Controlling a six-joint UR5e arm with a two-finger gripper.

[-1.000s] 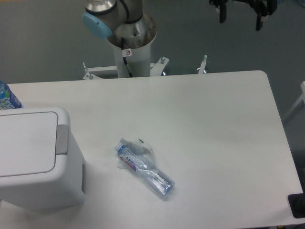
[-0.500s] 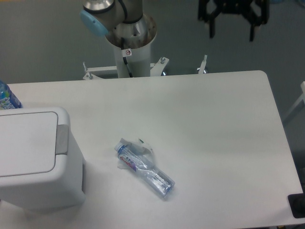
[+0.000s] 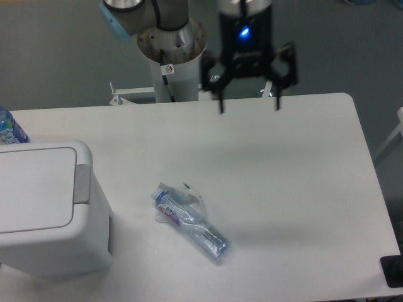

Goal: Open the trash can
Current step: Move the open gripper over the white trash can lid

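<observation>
A white counter (image 3: 283, 189) with rounded corners fills most of the view, smooth and matte, with a soft shadow across its middle. Behind its far edge the floor (image 3: 56, 56) is dull grey-green, and the arm's white pedestal (image 3: 171, 66) rises there on a metal foot.

The trash can (image 3: 50, 211) stands at the counter's left edge, toward the near corner, its flat lid down and the grey button strip (image 3: 82, 184) on the rim facing the counter's centre. A blue-labelled bottle (image 3: 9, 129) peeks out behind it at the left edge. A crushed clear bottle (image 3: 189, 221) lies on its side near the counter's middle, well apart from the can.

The gripper (image 3: 249, 106) hangs above the far edge, jaws spread wide and grasping nothing, a blue light glowing on its body. A dark object (image 3: 391, 272) sits at the near right corner.
</observation>
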